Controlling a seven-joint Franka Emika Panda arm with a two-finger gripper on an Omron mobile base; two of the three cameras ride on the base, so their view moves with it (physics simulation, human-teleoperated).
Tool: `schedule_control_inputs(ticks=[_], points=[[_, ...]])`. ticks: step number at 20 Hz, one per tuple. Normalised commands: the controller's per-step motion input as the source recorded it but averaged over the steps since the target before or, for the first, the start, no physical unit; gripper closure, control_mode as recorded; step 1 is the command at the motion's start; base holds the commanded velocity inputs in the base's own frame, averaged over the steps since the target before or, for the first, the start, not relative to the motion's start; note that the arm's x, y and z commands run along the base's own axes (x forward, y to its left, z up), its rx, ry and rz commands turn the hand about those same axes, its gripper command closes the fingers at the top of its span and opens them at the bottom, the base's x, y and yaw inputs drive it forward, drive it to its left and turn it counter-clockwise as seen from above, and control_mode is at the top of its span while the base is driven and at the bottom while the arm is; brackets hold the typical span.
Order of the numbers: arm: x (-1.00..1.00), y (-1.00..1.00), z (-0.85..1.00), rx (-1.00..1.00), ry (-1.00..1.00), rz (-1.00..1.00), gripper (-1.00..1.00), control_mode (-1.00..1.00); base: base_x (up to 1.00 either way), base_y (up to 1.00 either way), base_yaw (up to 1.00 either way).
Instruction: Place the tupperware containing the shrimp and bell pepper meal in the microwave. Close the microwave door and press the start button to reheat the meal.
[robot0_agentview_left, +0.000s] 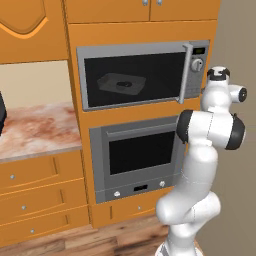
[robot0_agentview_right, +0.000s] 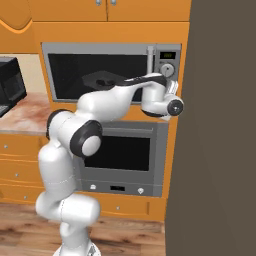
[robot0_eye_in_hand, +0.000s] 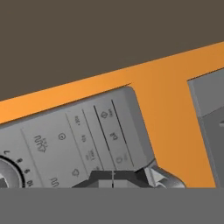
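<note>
The microwave (robot0_agentview_left: 142, 72) sits built into orange cabinetry above the oven (robot0_agentview_left: 137, 160). The microwave door (robot0_agentview_left: 132, 77) is closed, and the tupperware (robot0_agentview_left: 121, 82) shows dimly behind its dark glass. The claw (robot0_eye_in_hand: 113, 177) is at the control panel (robot0_eye_in_hand: 83, 140), its tips together, apparently clenched, gripping nothing.

The microwave door (robot0_agentview_left: 132, 80) sits shut, sealing the cavity. The control panel (robot0_eye_in_hand: 83, 140) lies bare right before the gripper (robot0_eye_in_hand: 113, 178). A dark wall (robot0_agentview_right: 220, 125) crowds the right side; the oven (robot0_agentview_left: 137, 160) is just below.
</note>
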Motion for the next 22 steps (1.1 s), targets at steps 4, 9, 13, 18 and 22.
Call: schedule_control_inputs(ticks=[4,9,13,18,22], points=[[0.32,-0.03,-0.15,0.00,0.00,0.01,1.00,-1.00,0.00,0.00,0.00],[0.32,-0.11,-0.13,0.01,0.00,0.02,1.00,-1.00,0.00,0.00,0.00],[0.33,-0.13,-0.08,0.01,0.00,0.01,1.00,-1.00,0.00,0.00,0.00],[0.39,-0.08,-0.10,0.00,0.00,0.02,1.00,-1.00,0.00,0.00,0.00],[0.41,-0.03,-0.13,0.00,0.00,0.01,1.00,-1.00,0.00,0.00,0.00]])
